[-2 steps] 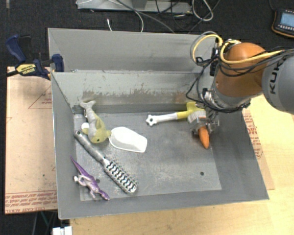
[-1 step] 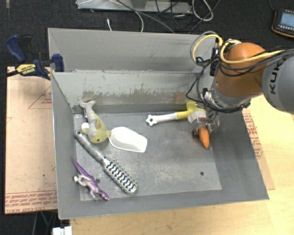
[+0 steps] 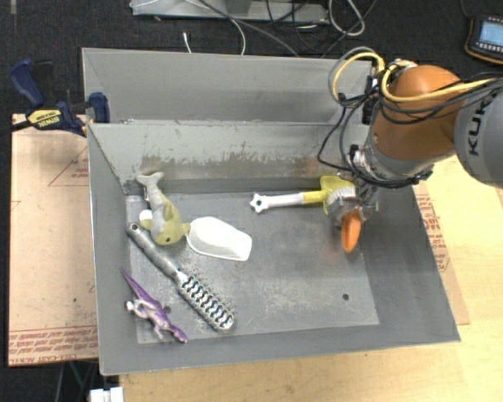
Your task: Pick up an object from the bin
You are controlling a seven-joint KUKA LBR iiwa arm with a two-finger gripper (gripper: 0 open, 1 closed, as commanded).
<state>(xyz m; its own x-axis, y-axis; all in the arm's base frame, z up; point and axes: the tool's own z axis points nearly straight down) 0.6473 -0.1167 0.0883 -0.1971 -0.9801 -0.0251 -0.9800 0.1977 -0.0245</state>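
My gripper (image 3: 356,211) is at the right side of the bin, just below the arm's orange cover. A small orange carrot-shaped piece (image 3: 350,234) points downward from it, its upper end between the fingers, which are shut on it. Right beside the gripper on its left lies a white-handled tool with a yellow head (image 3: 295,198), the yellow end nearly touching the fingers.
On the left side lie a white scoop (image 3: 220,239), a yellow-green toy with a grey fish-like figure (image 3: 159,216), a long silver hairbrush and a purple lizard toy (image 3: 153,311). The bin's back wall stands close behind the gripper.
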